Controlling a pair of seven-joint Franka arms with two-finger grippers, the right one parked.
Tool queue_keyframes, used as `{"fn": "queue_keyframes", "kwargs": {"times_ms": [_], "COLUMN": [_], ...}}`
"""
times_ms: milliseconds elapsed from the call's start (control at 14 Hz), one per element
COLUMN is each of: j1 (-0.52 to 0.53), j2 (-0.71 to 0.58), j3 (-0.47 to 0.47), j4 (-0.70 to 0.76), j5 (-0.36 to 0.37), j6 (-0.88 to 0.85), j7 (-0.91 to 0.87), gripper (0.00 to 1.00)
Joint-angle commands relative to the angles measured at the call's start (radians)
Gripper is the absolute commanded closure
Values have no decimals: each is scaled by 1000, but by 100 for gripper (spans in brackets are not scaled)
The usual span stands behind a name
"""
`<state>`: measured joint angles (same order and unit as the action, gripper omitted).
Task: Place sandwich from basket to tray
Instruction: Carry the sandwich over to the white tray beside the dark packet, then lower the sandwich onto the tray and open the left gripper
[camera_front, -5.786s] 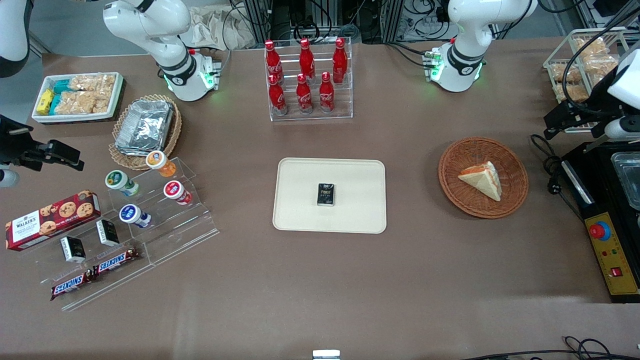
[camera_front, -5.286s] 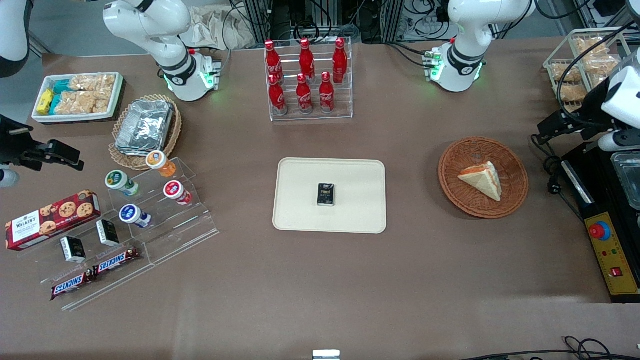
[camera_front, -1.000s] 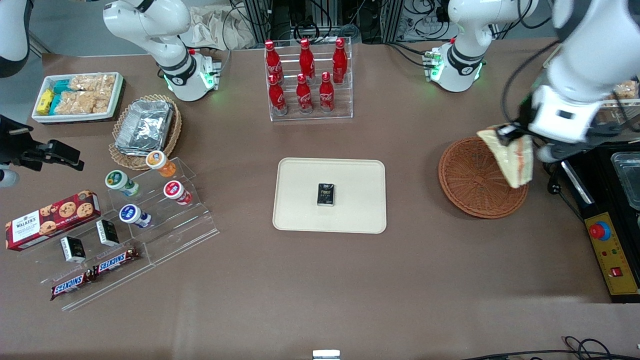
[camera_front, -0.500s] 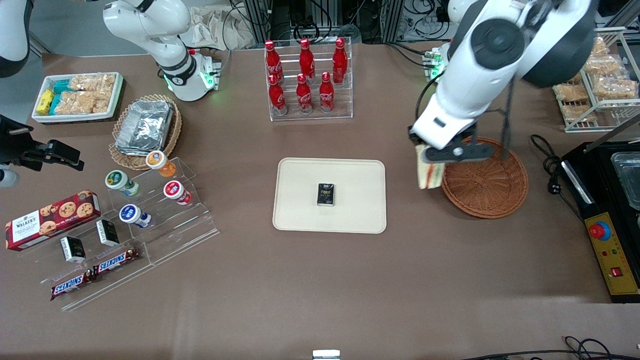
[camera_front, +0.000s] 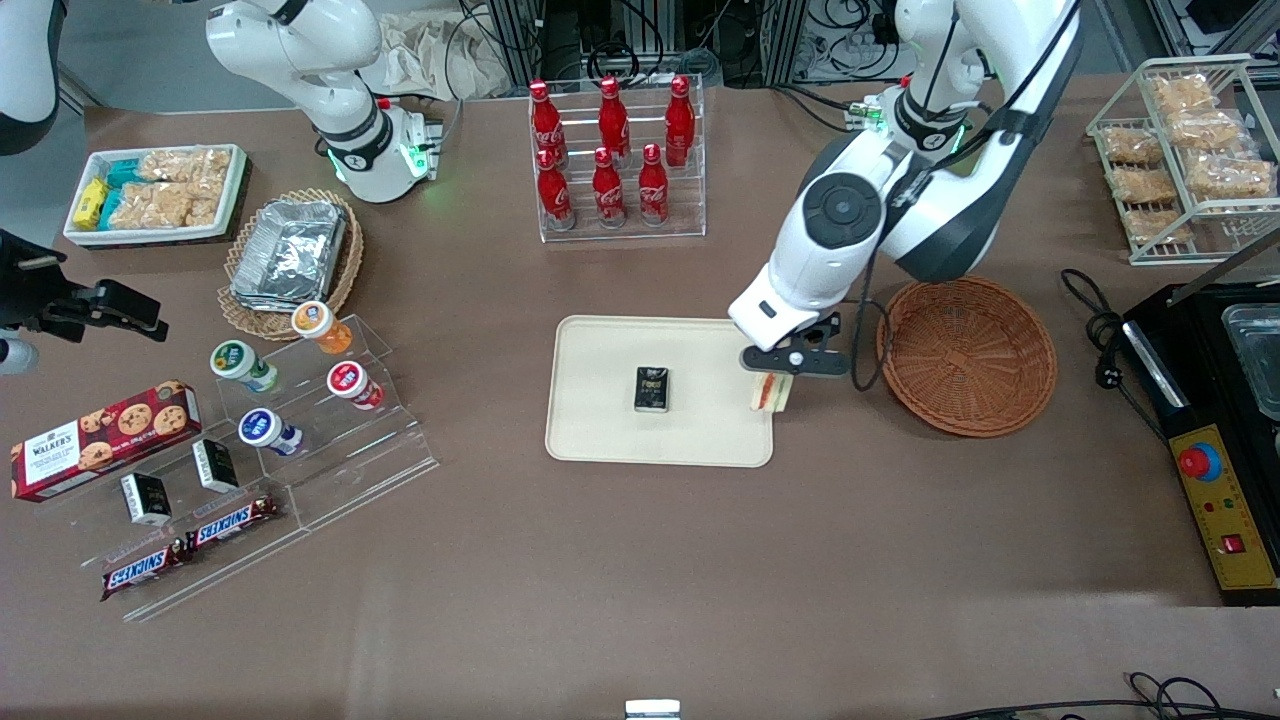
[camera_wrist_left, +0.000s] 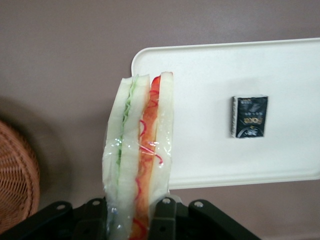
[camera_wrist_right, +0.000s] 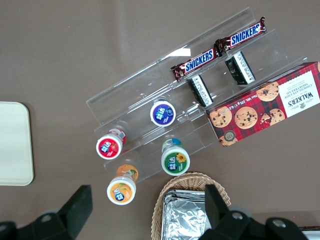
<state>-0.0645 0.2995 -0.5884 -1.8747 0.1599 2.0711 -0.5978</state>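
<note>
My left gripper (camera_front: 772, 378) hangs over the edge of the cream tray (camera_front: 610, 420) that faces the basket, shut on the sandwich (camera_front: 769, 394). The sandwich (camera_wrist_left: 141, 150) dangles on edge from the fingers (camera_wrist_left: 164, 216), showing white bread with green and orange-red filling layers, wrapped in clear film. It is held above the tray (camera_wrist_left: 210, 145) rim and the brown table. The reddish-brown wicker basket (camera_front: 966, 355) stands empty beside the tray, toward the working arm's end; its rim (camera_wrist_left: 20, 175) shows in the left wrist view.
A small black packet (camera_front: 652, 388) lies in the middle of the tray, also seen as the packet (camera_wrist_left: 249, 116). A rack of red bottles (camera_front: 612, 160) stands farther from the front camera. Snack displays (camera_front: 230, 450) and a foil-tray basket (camera_front: 290, 255) lie toward the parked arm's end.
The gripper lifted the sandwich out of the basket and carried it sideways to the tray's edge. The basket now holds nothing.
</note>
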Motion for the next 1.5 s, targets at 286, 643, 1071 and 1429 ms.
{"fn": "queue_keyframes", "kwargs": {"times_ms": [286,643,1071,1429], "j1": [-49,-63,-70,-80], "j2": [213,277,317,323], "j3": [4,5,5,5], "j4": [23,46,62,68], "j5": [236,312,354,356], "j6": [116,127,133,133], "j7": [-180,-240,-274,-278], "gripper": [100,100,100,0]}}
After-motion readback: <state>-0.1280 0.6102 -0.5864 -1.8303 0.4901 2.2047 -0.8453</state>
